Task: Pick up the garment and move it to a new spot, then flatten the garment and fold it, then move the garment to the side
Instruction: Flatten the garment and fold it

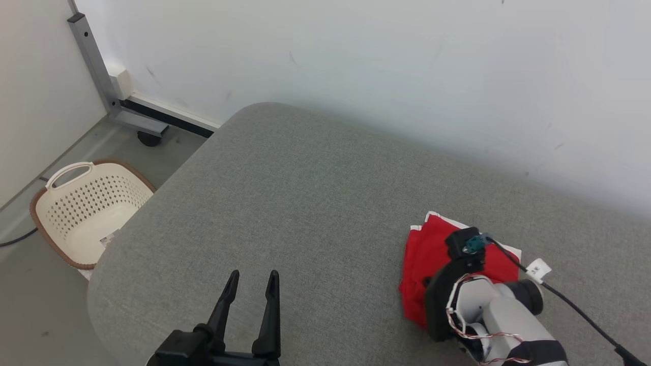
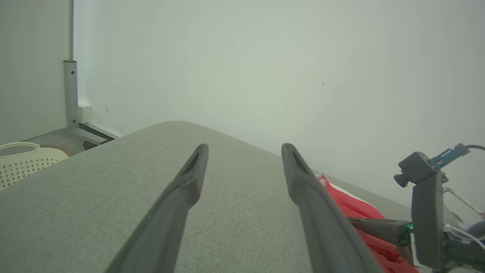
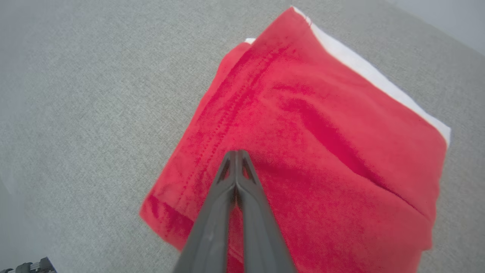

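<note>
My left pincer (image 1: 254, 277) is hovering, fingers apart, over the grey fabric-covered bench (image 1: 305, 193) at its near edge. My right pincer (image 3: 237, 153), fingers together, is touching the folded red, white-trimmed garment (image 3: 322, 125) lying on the bench's right side.

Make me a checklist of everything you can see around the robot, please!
Surface: grey fabric top, smooth.
Job's things: red garment, folded, white edge showing, lying flat on the robot's right.
Clutter: nothing seen.
Pincers: left pincer open, holding nothing; right pincer shut, tips on the garment; cannot tell whether cloth is pinched.
Cables: black cable with a white tag runs off the right wrist; dark cable on the floor.
Surroundings: cream basket on the floor at left, metal post, white wall.
</note>
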Controlling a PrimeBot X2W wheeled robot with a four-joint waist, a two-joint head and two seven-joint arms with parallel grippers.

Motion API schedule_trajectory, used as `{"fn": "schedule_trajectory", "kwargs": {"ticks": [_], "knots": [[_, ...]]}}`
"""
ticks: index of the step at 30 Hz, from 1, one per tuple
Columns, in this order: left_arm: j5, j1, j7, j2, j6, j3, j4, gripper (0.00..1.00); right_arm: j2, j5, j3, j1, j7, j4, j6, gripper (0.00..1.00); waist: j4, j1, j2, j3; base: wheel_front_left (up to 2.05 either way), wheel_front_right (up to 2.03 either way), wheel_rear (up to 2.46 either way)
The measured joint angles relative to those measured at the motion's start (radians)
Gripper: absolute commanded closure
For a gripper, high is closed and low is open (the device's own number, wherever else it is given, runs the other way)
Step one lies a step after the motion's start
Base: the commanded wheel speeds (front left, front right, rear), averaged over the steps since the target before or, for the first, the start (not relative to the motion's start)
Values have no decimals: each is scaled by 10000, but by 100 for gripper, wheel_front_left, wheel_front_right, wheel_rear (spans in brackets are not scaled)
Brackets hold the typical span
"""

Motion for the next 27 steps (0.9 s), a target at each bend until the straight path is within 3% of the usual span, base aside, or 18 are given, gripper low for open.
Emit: {"fn": "schedule_trajectory", "kwargs": {"ticks": [6, 10, 14, 15, 16, 22, 27], "knots": [[-2, 19, -44, 29, 86, 115, -105, 0, 253, 934, 1918, -118, 169, 40, 0, 100, 7, 0, 0, 1, 0, 0, 0], [-2, 23, -54, 42, 104, 119, -109, 0, 293, 2167, 3306, -146, 332, -531, 0, 100, -11, 0, 0, -43, 0, 0, 0], [-4, 75, -56, 63, 174, 138, -119, 0, 322, 2755, 3718, -549, 472, -926, 0, 100, -90, 0, 0, -123, 0, 0, 0], [-4, 118, -58, 77, 176, 144, -123, 0, 318, 2809, 3603, -679, 470, -959, 0, 54, -117, 0, 0, -153, 0, 0, 0], [-4, 159, -58, 88, 176, 144, -125, 0, 303, 2828, 3356, -786, 495, -936, 0, 0, -145, 0, 0, -185, 0, 0, 0], [-17, 272, -59, 161, 190, 117, -188, 0, -535, 2098, 1103, -1264, 1181, -6, 0, 0, -316, 0, 0, -402, 0, 0, 0], [-48, 362, -40, 173, 186, -13, -238, 0, -656, 443, -1831, -1009, 838, 890, 0, 0, -359, 0, 0, -443, 0, 0, 0]]}}
